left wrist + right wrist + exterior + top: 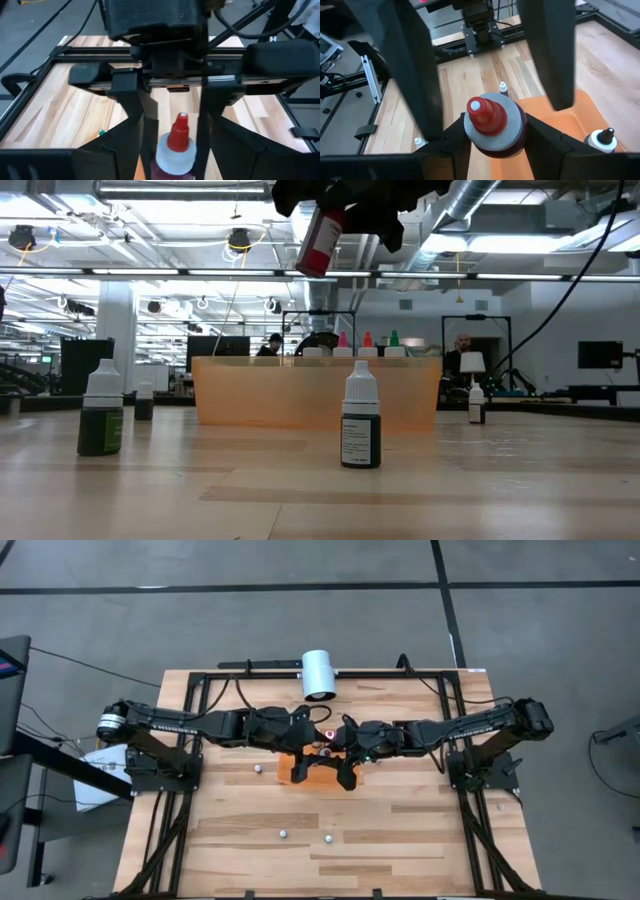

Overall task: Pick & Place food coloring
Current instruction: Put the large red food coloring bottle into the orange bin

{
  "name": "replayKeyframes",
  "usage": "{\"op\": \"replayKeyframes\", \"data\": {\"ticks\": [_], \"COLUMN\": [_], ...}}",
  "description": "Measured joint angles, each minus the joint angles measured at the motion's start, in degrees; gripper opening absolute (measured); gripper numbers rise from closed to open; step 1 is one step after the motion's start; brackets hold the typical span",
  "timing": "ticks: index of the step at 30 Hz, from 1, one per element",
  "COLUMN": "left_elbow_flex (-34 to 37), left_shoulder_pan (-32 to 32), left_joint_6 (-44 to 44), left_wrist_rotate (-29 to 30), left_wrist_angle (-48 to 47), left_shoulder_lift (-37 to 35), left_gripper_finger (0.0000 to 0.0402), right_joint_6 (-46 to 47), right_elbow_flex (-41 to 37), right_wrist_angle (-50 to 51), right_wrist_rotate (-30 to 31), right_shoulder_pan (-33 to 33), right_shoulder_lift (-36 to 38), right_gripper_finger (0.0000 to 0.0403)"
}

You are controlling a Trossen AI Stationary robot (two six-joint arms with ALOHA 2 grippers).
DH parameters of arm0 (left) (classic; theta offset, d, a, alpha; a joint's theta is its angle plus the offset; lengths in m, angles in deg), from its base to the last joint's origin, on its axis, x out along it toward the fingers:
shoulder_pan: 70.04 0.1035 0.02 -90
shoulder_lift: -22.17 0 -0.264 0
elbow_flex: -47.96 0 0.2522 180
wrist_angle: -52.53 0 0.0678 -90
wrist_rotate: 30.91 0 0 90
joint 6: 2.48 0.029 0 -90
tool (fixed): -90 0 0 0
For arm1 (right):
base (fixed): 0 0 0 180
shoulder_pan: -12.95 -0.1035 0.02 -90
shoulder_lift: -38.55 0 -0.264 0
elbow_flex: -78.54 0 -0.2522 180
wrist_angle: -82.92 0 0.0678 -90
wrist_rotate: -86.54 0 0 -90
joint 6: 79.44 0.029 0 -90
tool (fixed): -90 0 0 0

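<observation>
A red food coloring bottle (320,240) with a red cap (485,116) hangs high over the orange tray (250,395), with my right gripper (495,146) shut on it. My left gripper (175,152) faces it from the table's left. It is open, with a finger on either side of the bottle and of the right fingers. I see no touch. Three bottles with pink (343,340), red (367,340) and green (394,339) caps stand in the tray. A green bottle (101,415) and a dark one (361,425) stand upright on the table near the front. My right gripper pinches the red bottle's body (520,131) between its two fingers (546,145), just below the pale shoulder. The fingers come from the table's right, slanting a little downward. The bottle is lifted clear above the tray, cap upward and somewhat tilted.
A white cylinder (319,673) lies at the table's far edge behind the arms. Small bottles (258,768) (283,834) (327,837) stand loose on the wood left of and in front of the tray. A black-capped bottle (602,140) sits in the tray.
</observation>
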Motion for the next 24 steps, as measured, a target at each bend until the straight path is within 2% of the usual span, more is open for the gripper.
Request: {"op": "replayKeyframes", "data": {"ticks": [13,24], "left_elbow_flex": [0.0,0.0], "left_shoulder_pan": [0.0,0.0], "left_joint_6": [-0.4,-0.6], "left_wrist_rotate": [0.0,-1.2], "left_wrist_angle": [-1.1,0.9], "left_shoulder_lift": [0.0,2.3], "left_gripper_finger": [0.0173,0.0104], "right_joint_6": [0.0,0.0], "right_elbow_flex": [0.0,0.0], "right_wrist_angle": [0.0,0.0], "right_wrist_rotate": [0.0,0.0], "right_shoulder_pan": [0.0,0.0], "right_shoulder_lift": [0.0,0.0], "right_gripper_finger": [0.0148,0.0148]}}
